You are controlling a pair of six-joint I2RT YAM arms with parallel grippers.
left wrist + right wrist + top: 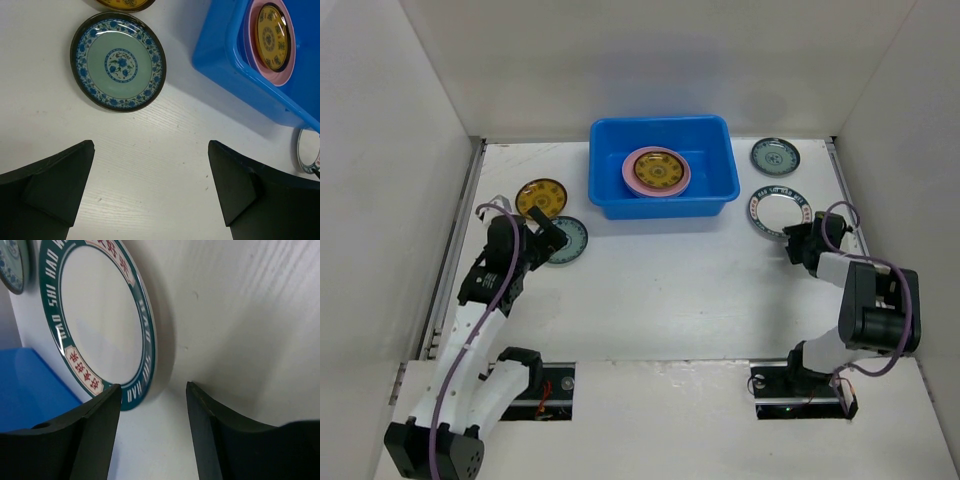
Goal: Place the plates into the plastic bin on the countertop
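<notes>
Blue plastic bin holds a pink plate (yellow plate atop it).

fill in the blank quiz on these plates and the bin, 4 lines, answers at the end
1. In the bin, the yellow plate lies on a ____ plate.
2. Outside the bin, ____ plates lie on the table.
3. The left gripper and right gripper hold nothing; their jaws are ____.
4. The white plate by the right gripper has a ____ rim.

Missing words: pink; four; open; green
</notes>
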